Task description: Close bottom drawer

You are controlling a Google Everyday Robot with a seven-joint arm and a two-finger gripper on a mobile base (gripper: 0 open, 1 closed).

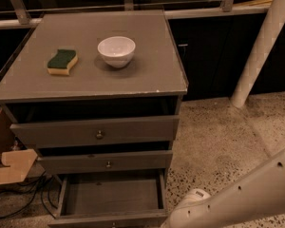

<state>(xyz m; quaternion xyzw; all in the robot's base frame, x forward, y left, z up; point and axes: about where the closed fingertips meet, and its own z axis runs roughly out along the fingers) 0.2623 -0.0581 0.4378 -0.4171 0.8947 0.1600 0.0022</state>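
Observation:
The bottom drawer (111, 194) of the grey cabinet (133, 87) stands pulled out, its empty inside showing. Its slim front (85, 220) lies along the lower frame edge, with the tiny knob (113, 225) just visible. The middle drawer front (104, 163) and the tall top drawer front (97, 132) are nearly shut. My white arm (237, 198) comes in from the lower right, and its rounded joint (192, 201) sits just right of the open drawer. My gripper is out of view below the frame.
A white bowl (116, 50) and a green-and-yellow sponge (62, 61) sit on the cabinet top. A cardboard box (7, 165) and cables (23, 194) lie at the left. A white post (261, 46) stands at the right on speckled floor (218, 141).

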